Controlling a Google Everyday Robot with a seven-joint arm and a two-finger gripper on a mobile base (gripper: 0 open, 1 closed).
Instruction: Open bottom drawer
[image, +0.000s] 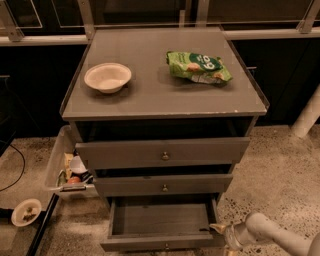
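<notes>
Bottom drawer (160, 220) seen pulled out; judged stiff, light, free-sliding; best held by knob (166, 246) at 6 o'clock. Tool (220, 231) at its 4 o'clock corner, open, not gripping

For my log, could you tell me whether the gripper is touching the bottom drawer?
Cannot tell. The camera view shows the gripper at the open bottom drawer's front right corner, but neither contact nor gap plainly.

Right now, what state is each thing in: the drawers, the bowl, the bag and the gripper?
bottom drawer, pulled open
middle drawer, looks closed
top drawer, looks closed
bowl, upright, empty
snack bag, lying flat
gripper, at the bottom drawer's right front corner
</notes>
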